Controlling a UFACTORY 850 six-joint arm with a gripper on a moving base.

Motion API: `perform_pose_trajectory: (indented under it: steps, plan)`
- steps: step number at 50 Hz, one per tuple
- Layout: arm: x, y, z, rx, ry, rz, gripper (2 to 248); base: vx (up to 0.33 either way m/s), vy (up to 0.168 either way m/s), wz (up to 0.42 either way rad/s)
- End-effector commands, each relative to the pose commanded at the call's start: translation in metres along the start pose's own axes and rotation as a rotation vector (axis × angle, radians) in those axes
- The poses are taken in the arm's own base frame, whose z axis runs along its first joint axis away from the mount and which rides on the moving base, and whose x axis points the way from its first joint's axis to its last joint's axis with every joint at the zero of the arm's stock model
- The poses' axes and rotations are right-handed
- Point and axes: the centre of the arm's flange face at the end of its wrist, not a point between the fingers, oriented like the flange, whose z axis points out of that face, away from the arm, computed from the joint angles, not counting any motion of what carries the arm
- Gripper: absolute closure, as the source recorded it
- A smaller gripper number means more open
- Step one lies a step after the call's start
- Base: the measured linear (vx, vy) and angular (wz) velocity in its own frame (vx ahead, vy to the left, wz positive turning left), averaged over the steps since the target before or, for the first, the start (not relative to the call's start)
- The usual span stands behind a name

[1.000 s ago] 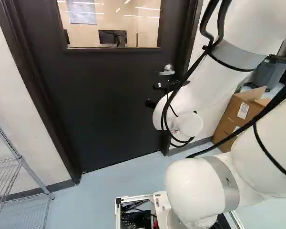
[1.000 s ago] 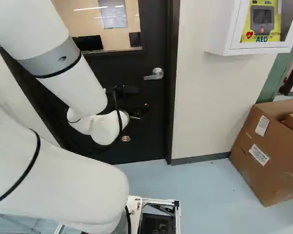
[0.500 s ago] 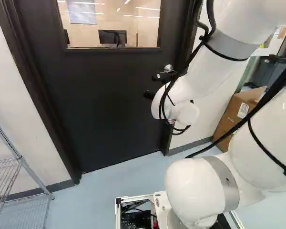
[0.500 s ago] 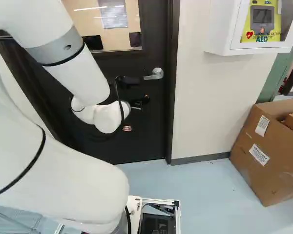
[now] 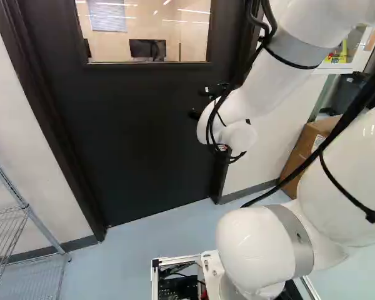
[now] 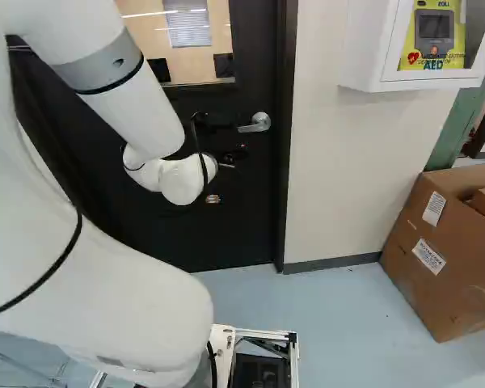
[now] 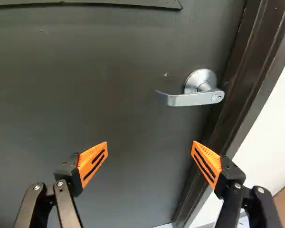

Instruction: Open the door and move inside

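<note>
- Ahead of my base, a tall charcoal-dark door with a glass window stands shut in its dark brown frame. Passing through is all still to do, and I can't tell from here which way it swings.
- My thick white jointed arm reaches out to the door's handle side; I judge the step in hand to be the approach to the latch.
- The big brown cardboard box sits by the wall to the right in the right base view, off the straight line to the doorway, though I'd mind it if the base swings wide.
- My black two-fingered gripper is spread wide, its orange ribbed pads well apart with nothing between them.
- The silver metal lever handle is ahead of the gripper, nearer the frame-side finger and higher than both tips, apart from them. It lies about level, free end away from the frame. Next I need to rise, line up, then bear down on that free end; coming in too low could jam a fingertip under it.
- The small round key cylinder sits at the lever's pivot end; I'd keep pressure away from there, where leverage looks poor.
</note>
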Motion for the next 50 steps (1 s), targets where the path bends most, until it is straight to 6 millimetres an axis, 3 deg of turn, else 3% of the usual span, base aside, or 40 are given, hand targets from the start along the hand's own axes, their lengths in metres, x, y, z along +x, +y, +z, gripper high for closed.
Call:
perform_pose_trajectory:
  steps: [50]
  plan:
    - [0.062, 0.000, 0.045, 0.000, 0.109, 0.000, 3, 0.000, 0.000, 0.000]
